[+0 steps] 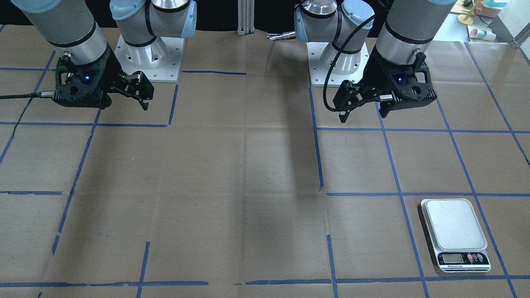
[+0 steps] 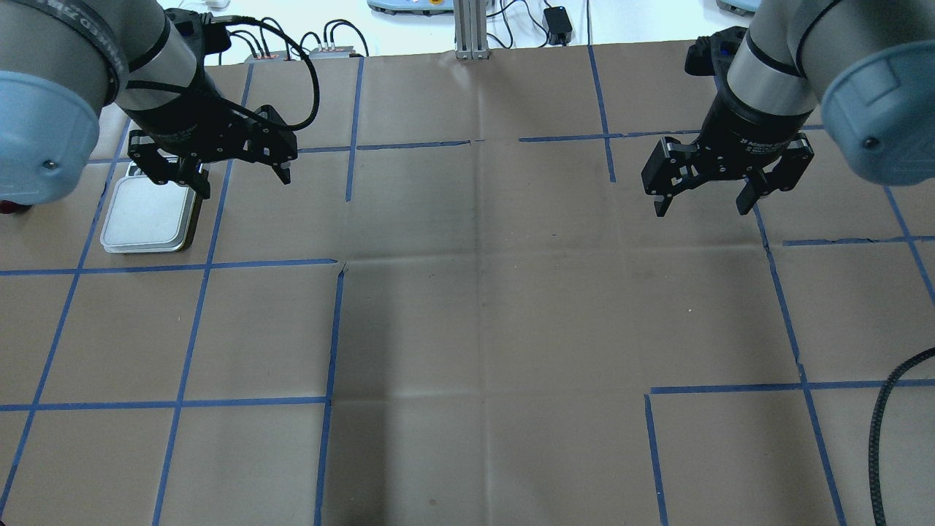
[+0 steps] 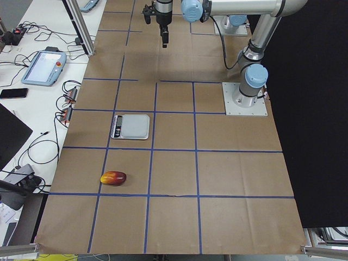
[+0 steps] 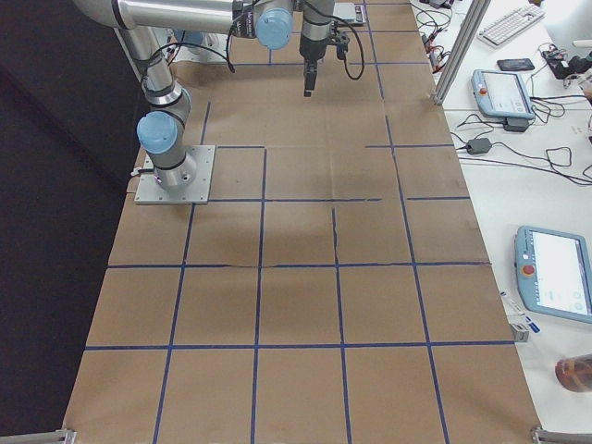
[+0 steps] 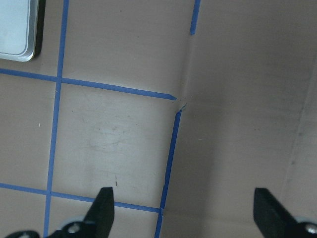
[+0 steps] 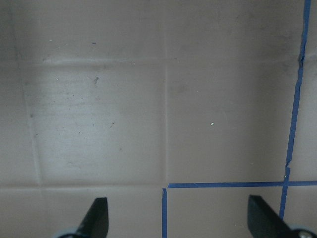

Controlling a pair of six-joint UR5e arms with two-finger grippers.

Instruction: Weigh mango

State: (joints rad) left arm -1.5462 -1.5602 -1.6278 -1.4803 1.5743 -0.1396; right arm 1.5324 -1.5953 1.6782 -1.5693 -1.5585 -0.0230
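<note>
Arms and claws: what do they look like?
The left arm and right arm are silver-grey tubes with pale blue joint caps. The left claw and right claw are black, two-fingered; a black braided cable loops off the left wrist.

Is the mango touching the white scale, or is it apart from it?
Apart. The exterior left view shows the mango lying in the taped square next to the one with the scale. A blue tape line and a plain gap lie between them.

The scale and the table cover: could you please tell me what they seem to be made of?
Scale: probably a metal or silvery plastic platform with a soft sheen, and a white front panel that looks like plastic. Table cover: brown paper, matte, showing fold creases.
</note>
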